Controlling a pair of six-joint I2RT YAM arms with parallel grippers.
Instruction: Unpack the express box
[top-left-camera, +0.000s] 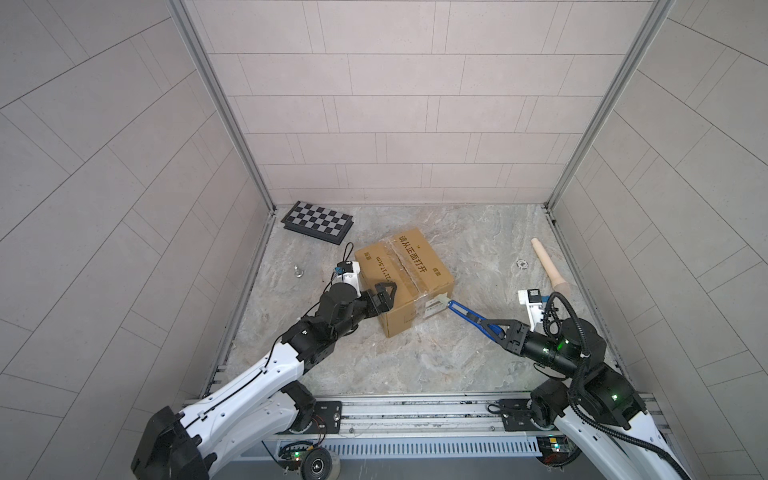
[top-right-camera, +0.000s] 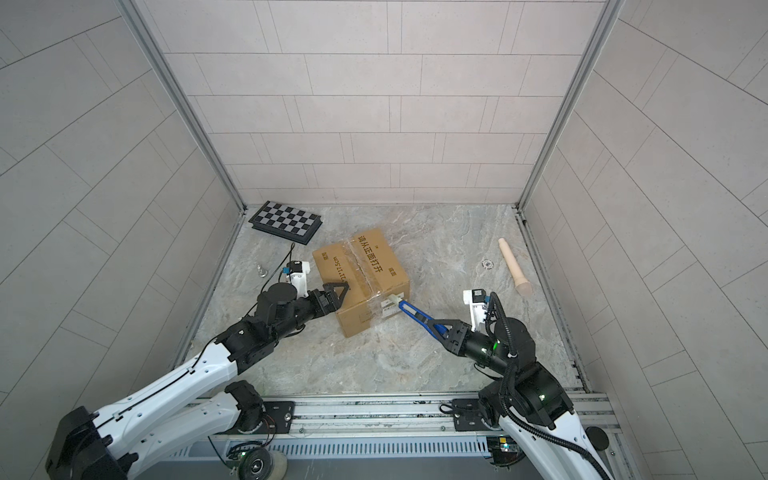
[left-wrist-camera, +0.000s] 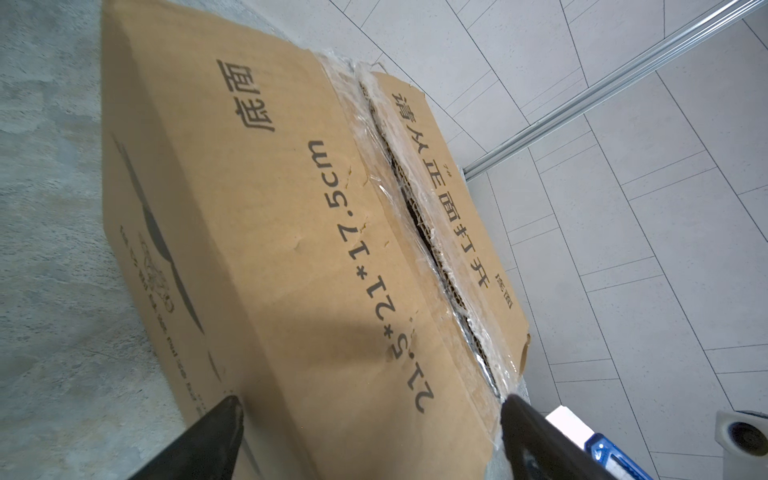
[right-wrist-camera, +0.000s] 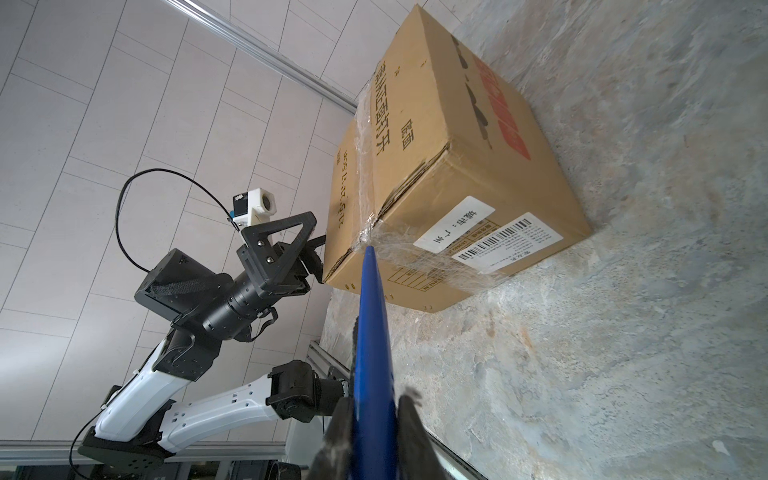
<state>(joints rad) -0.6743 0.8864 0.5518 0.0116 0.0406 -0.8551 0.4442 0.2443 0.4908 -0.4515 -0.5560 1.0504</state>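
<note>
**Right gripper (top-left-camera: 488, 324) points cutter at taped carton while left stands open at its corner**

The express box (top-left-camera: 399, 274), a brown corrugated carton, sits near the middle of the stone-patterned tabletop (top-left-camera: 415, 365), turned at an angle between the two arms. The left gripper (top-left-camera: 384, 300) is spread wide at the carton's near left corner. In the left wrist view one finger stands by the side wall and the other near the top seam (left-wrist-camera: 419, 224), and nothing is clamped between them. The right gripper is clenched on a blue box cutter (top-left-camera: 469, 314), whose pale tip is held just short of the near top edge, close to where the seam ends.

Along the top, the clear tape (left-wrist-camera: 351, 120) looks split, and dark corrugation shows through the gap. More tape wraps down the near face beside a barcoded shipping label (right-wrist-camera: 509, 245).

The carton should be stiff at its edges and corners, though its broad faces will likely give under pressure. Its weight cannot be told, and it may slide on the smooth top if pushed without a brace. The tape looks slick and stretchy, so it makes a poor hold. The best purchase is probably a flap's free edge at mid-seam, where the gap is widest.

A chequered board (top-left-camera: 318, 224) lies well apart by the far left wall, and a pale wooden peg (top-left-camera: 548, 266) lies at the right.
</note>
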